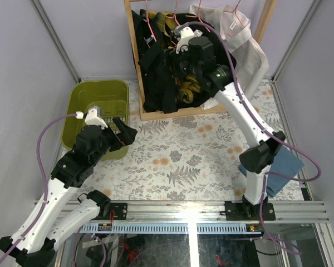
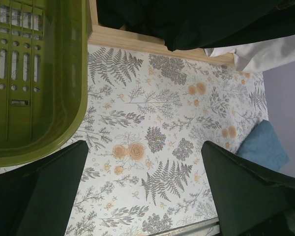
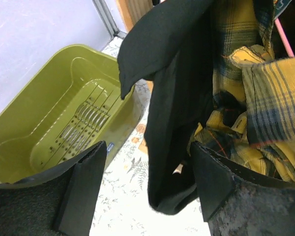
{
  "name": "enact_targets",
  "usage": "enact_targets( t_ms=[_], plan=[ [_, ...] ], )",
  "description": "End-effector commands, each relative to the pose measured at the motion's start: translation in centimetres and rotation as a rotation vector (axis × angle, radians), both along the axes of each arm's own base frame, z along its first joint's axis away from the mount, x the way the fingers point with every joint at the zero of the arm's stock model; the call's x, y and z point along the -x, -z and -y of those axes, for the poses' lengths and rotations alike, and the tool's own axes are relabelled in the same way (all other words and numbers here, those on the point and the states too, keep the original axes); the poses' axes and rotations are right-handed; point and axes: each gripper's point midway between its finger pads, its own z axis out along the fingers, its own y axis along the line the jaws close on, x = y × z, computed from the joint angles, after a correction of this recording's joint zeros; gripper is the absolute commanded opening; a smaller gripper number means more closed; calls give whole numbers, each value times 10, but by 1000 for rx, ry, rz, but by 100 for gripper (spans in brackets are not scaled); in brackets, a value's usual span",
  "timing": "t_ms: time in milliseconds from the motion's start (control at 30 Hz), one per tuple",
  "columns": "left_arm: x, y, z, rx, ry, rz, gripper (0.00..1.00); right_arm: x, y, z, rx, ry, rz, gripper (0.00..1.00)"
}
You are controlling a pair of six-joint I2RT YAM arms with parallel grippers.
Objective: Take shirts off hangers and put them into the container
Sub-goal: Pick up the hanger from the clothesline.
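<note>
My right gripper, fingers apart, straddles a hanging black shirt; my left gripper, spread wide, hovers beside the container.

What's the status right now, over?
Left jaws open beside tub. Right jaws open around hanging black shirt. Tub empty. Plaid shirt crowds alongside.

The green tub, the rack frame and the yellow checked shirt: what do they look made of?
The green tub looks like moulded plastic, smooth and slightly glossy, with rounded corners and slots in its bottom. The rack frame looks like pale, bare wood, matt. The yellow checked shirt seems soft woven cloth, perhaps flannel: threads show in the check.
</note>
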Motion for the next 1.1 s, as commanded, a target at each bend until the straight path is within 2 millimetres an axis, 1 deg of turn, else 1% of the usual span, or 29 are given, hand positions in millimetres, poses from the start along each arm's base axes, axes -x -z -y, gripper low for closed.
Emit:
enact_targets(
  t_ms=[0,100,167,233,367,433,467,533,633,700,800,833,967,1067],
  plan=[
    [0,-15,1,48,-12,21,100,-18,-22,-7,-36,49,72,71],
    [1,-13,2,53,-8,11,100,-26,-14,-15,-50,54,65,65],
    [1,-14,2,56,-13,14,100,-31,-9,-20,-46,61,69,60],
    [1,-17,1,59,-19,21,100,-34,-6,-22,-42,65,71,57],
    [1,-24,-2,58,-25,42,100,-36,-13,-24,-54,77,97,54],
    [2,-26,-5,51,-30,48,100,-38,-18,-24,-61,88,121,50],
    [3,-27,-7,46,-37,52,100,-40,-20,-24,-61,93,133,47],
    [4,-29,-14,46,-70,58,100,-45,-19,-24,-59,108,148,36],
    [8,-38,-19,60,-88,95,100,-48,-19,-24,-55,117,157,31],
    [9,-41,-23,63,-102,111,100,-48,-22,-23,-60,122,163,19],
    [10,-42,-27,60,-118,123,100,-44,-33,-23,-82,117,180,3],
    [10,-41,-28,58,-121,123,100,-43,-38,-23,-92,116,188,0],
    [9,-37,-27,63,-128,106,100,-32,-67,-20,-161,104,251,0],
    [8,-37,-25,86,-130,94,100,-29,-83,-11,-203,145,289,0]
  ],
)
